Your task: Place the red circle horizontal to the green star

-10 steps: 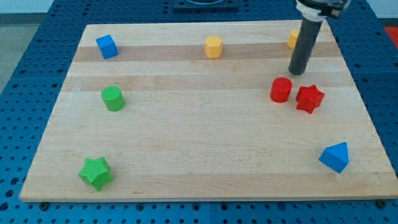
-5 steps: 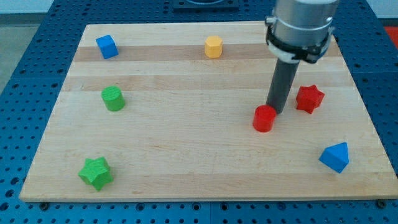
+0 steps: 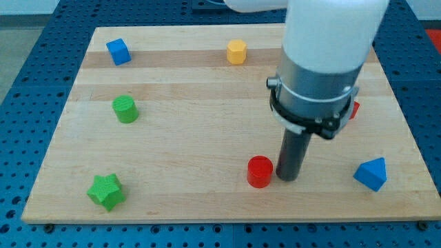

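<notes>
Wooden board (image 3: 207, 138) carries red circle (image 3: 260, 171), green star (image 3: 106, 191), blue cube (image 3: 118, 52).

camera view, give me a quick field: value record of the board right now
tip: my tip at the right side of the red circle
green star: bottom left
green cylinder: left side
blue cube: top left
yellow block: top middle
blue block: bottom right
red star: mostly hidden behind the arm
red circle vs green star: circle sits a bit higher in view
</notes>
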